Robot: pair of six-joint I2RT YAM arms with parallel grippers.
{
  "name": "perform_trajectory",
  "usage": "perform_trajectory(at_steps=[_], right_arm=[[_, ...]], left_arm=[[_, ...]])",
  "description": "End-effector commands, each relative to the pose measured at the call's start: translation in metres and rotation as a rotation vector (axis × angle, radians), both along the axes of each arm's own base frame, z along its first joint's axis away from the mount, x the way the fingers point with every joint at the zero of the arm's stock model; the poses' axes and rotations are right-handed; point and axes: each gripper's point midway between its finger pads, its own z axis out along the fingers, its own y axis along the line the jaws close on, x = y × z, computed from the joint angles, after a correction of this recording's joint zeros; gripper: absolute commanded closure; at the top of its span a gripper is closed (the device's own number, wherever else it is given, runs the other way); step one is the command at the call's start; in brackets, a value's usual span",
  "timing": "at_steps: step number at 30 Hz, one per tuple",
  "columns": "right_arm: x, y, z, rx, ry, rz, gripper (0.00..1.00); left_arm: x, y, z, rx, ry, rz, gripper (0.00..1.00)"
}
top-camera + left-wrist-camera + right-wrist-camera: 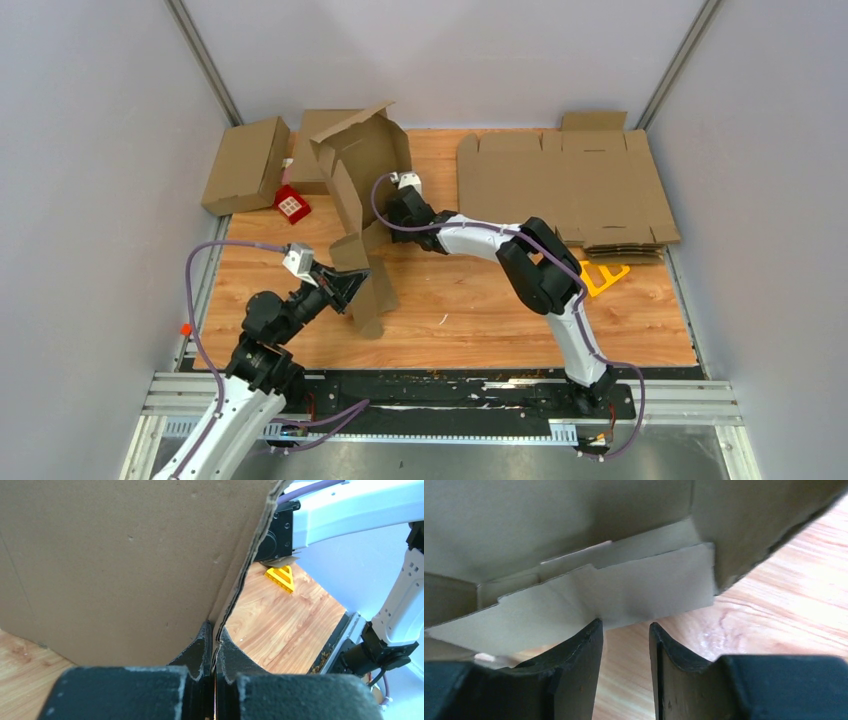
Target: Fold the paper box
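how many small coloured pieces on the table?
2. Red piece far left, beside the closed box; yellow piece right, at the flat cardboard stack, near edge. More may hide under cardboard.

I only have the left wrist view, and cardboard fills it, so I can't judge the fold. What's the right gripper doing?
Observer: The right gripper is open, its tips at the edge of a flap of the paper box. Nothing lies between them.
Operator: Is the box upright or flat?
Observer: From above it stands half-formed, with its top flaps open.
Operator: Any spare cardboard around?
Observer: Yes, flat cardboard sheets lie at the table's far right.
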Motion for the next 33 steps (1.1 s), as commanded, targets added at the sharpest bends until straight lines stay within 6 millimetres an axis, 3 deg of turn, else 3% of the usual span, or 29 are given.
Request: perform_trajectory(at_steps=[1, 10, 16, 22, 27, 33], right_arm=[[-0.011, 0.028, 0.041, 0.137, -0.006, 0.097, 0.61], [-0.008, 0.047, 0.063, 0.254, -0.016, 0.140, 0.68], [0.009, 0.053, 0.082, 0.309, -0.063, 0.137, 1.00], [0.021, 0.055, 0.082, 0.324, -0.071, 0.122, 1.00], [0.026, 0.057, 0.054, 0.302, -0.016, 0.110, 1.00], [0.019, 0.052, -0.001, 0.258, 0.096, 0.079, 1.00]], left_arm=[[-0.003, -0.004, -0.033, 0.034, 0.120, -0.029, 0.99], [-0.005, -0.007, -0.031, 0.031, 0.108, -0.050, 0.99], [-0.006, -0.008, -0.031, 0.029, 0.107, -0.059, 0.99], [-0.007, -0.009, -0.031, 0.027, 0.107, -0.065, 0.99], [-0.007, -0.009, -0.031, 0.029, 0.107, -0.067, 0.99], [-0.008, -0.009, -0.030, 0.026, 0.107, -0.068, 0.99]])
